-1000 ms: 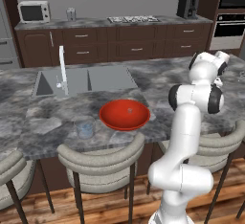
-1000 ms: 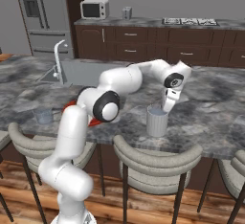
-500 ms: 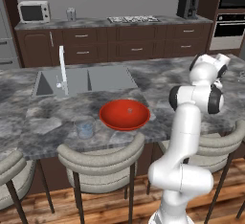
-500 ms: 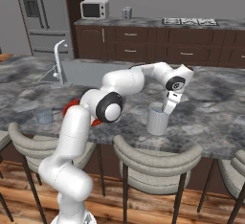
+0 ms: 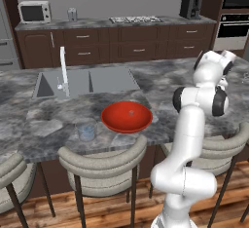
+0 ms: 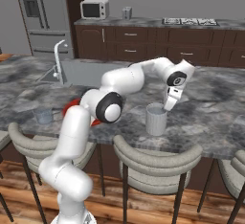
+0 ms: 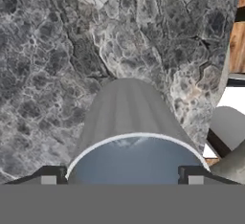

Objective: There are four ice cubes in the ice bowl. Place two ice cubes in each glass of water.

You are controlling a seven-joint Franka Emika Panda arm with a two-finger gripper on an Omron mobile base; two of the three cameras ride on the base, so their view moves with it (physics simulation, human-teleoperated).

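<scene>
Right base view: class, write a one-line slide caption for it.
Open gripper poised over the rim of a glass of water on the marble counter, with the red ice bowl behind the arm.

I am standing in a home kitchen. A long grey stone counter (image 5: 160, 83) is holding a sink (image 5: 87, 82) with a tall tap (image 5: 63, 71). Padded stools (image 5: 99, 161) are sitting along its near side. Dark brown cupboards (image 5: 121, 47) are lining the back wall, with a microwave (image 5: 34, 11), a stovetop (image 5: 135, 20), a coffee machine (image 5: 190, 7) and wall ovens (image 5: 234, 17). A big grey fridge (image 6: 40, 19) is standing on the left.
</scene>
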